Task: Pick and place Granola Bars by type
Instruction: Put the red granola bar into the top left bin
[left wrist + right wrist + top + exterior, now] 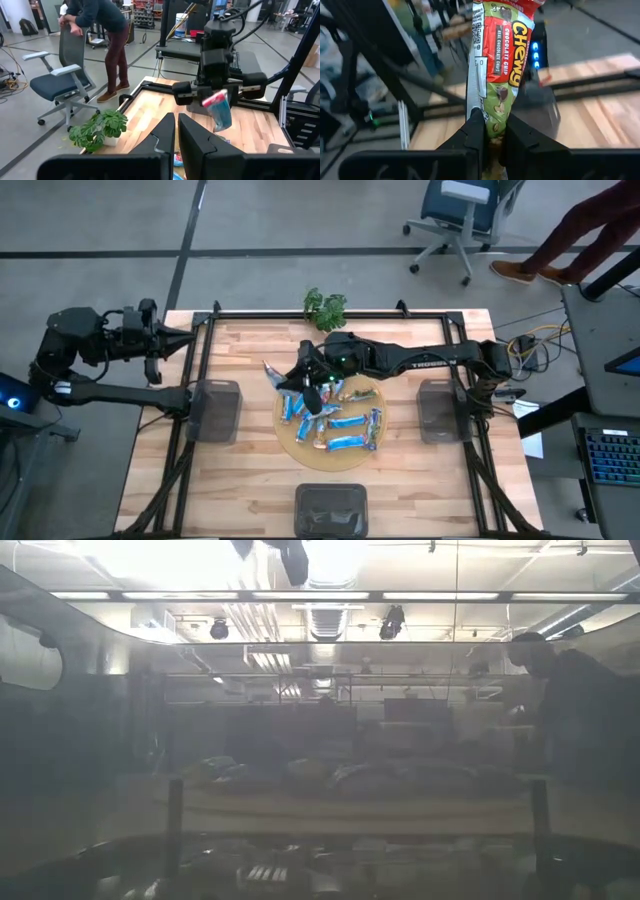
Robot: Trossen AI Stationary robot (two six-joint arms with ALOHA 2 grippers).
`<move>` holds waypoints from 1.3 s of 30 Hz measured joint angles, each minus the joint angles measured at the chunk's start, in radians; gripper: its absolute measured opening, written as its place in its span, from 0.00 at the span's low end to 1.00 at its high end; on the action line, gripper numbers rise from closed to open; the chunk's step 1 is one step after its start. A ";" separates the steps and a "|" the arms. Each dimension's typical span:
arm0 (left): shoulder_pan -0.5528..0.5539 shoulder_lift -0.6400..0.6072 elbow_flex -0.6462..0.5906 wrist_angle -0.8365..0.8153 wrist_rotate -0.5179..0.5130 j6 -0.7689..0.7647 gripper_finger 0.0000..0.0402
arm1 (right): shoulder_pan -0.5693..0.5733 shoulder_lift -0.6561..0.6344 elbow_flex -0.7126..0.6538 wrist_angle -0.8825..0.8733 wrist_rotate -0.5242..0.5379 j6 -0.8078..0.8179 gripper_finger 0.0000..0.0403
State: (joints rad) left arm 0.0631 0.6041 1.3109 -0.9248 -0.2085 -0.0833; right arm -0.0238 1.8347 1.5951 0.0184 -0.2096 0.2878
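High view: we see the right gripper (306,377) above the round board's (290,442) left rim, pinching a granola bar (278,372); other bars (345,423) lie on the board. The left gripper (192,335) waits at the bench's left edge.
Left wrist view: its fingers (165,135) are pressed together.
Right wrist view: the pinched bar (500,65) stands upright.

Granola Bars (335,420) lie on the round tray (290,442) — bins (214,410) left, right, front

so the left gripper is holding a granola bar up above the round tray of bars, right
Not quite: it is the right gripper that holds the granola bar above the round tray of bars. The right wrist view shows the bar pinched between its own fingers. In the high view the left gripper sits shut at the table's left edge, holding nothing.
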 joint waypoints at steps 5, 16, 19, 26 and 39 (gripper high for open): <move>0.000 0.014 -0.007 0.014 0.011 -0.016 0.01 | 0.000 0.000 0.002 0.022 0.000 0.009 0.09; -0.001 0.138 -0.060 0.293 0.174 -0.057 0.07 | 0.000 0.000 0.021 0.023 0.000 0.001 0.09; 0.000 0.170 -0.078 0.294 0.174 -0.088 0.17 | 0.000 0.000 0.024 0.021 0.000 0.001 0.09; 0.000 0.262 -0.090 0.304 0.177 -0.121 0.42 | -0.001 0.000 0.074 -0.009 0.000 -0.052 0.09; 0.000 0.268 -0.090 0.354 0.222 -0.130 0.48 | -0.016 -0.003 0.121 -0.113 0.004 -0.116 0.09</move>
State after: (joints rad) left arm 0.0635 0.8717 1.2213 -0.5710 0.0131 -0.2137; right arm -0.0398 1.8320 1.7164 -0.0942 -0.2053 0.1722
